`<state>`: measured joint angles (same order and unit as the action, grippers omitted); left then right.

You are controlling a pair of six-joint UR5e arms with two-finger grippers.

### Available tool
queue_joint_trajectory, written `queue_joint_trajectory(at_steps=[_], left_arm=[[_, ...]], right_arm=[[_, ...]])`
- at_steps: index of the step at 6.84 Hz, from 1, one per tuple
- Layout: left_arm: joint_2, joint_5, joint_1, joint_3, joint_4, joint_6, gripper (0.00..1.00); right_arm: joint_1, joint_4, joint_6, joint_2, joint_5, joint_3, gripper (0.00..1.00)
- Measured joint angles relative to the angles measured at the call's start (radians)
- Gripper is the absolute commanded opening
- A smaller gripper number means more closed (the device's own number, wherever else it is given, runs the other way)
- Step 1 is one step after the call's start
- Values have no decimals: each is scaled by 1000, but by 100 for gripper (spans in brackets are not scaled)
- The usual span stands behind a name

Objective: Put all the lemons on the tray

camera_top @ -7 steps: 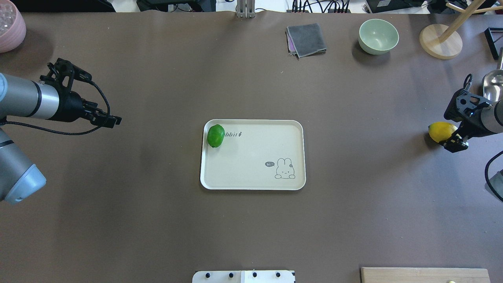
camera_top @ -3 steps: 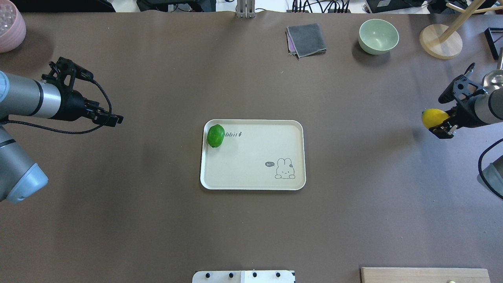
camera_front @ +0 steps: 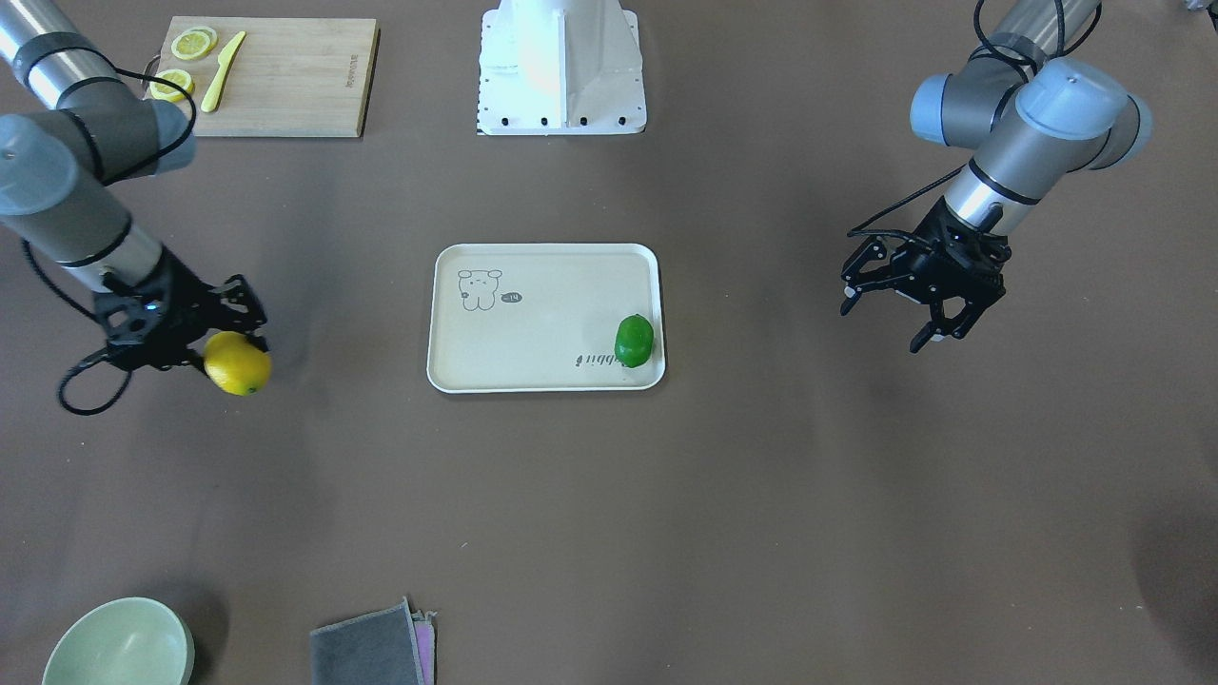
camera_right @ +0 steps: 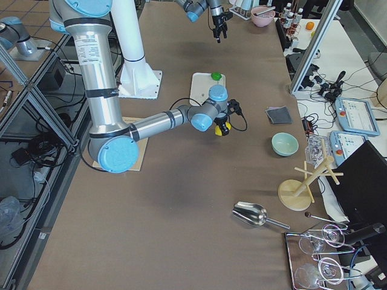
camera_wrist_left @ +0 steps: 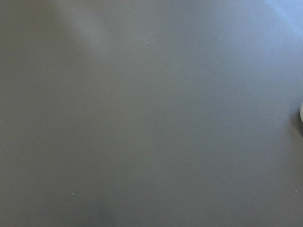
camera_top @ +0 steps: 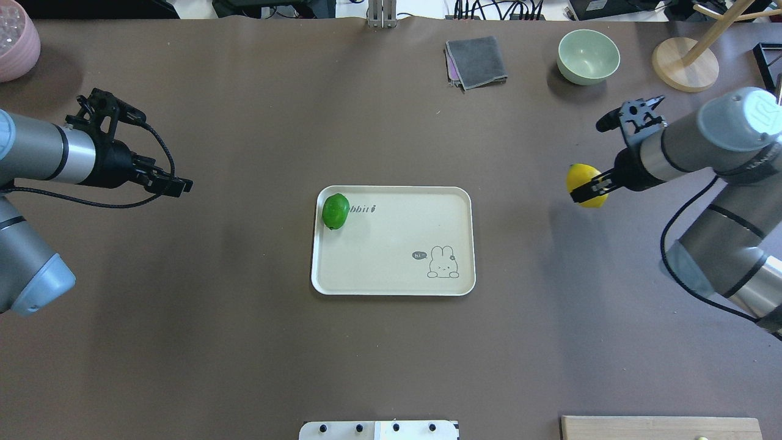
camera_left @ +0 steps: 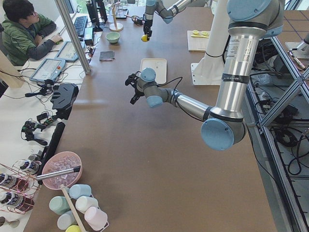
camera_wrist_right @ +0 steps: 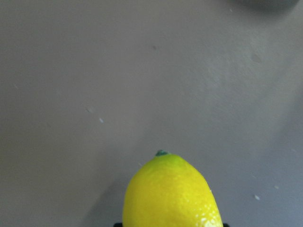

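Observation:
The cream tray (camera_top: 391, 263) (camera_front: 533, 352) lies at the table's middle. The green lemon (camera_top: 335, 211) (camera_front: 634, 341) sits in the tray's corner by the script. My right gripper (camera_top: 588, 187) (camera_front: 228, 357) is shut on the yellow lemon (camera_top: 581, 176) (camera_front: 238, 363) and holds it above the table, right of the tray. The lemon fills the bottom of the right wrist view (camera_wrist_right: 170, 194). My left gripper (camera_top: 177, 184) (camera_front: 918, 319) is open and empty, hovering well left of the tray.
A green bowl (camera_top: 588, 56), a grey cloth (camera_top: 476, 61) and a wooden stand (camera_top: 684, 64) are at the far right. A pink bowl (camera_top: 15, 40) is far left. A wooden cutting board (camera_front: 271, 76) with lemon slices and a knife lies near the robot's base.
My right gripper has lifted the yellow lemon off the table and carried it left toward the tray. The left arm has barely moved.

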<state>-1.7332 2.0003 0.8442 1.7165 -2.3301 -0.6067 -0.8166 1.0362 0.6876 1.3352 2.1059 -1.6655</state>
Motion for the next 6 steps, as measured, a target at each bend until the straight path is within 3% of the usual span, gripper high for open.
queue_joint_trajectory(at_steps=[1, 2, 3, 6], left_arm=[[-1, 0, 0, 0, 0, 0, 98], [-1, 0, -1, 0, 0, -2, 98], [-2, 0, -2, -1, 0, -6, 98], [-4, 0, -4, -3, 0, -22, 98]], right_arm=[[73, 10, 169, -83, -18, 5, 0], [140, 26, 294, -158, -74, 19, 34], [186, 54, 366, -225, -132, 41, 99], [220, 94, 413, -295, -193, 63, 100]])
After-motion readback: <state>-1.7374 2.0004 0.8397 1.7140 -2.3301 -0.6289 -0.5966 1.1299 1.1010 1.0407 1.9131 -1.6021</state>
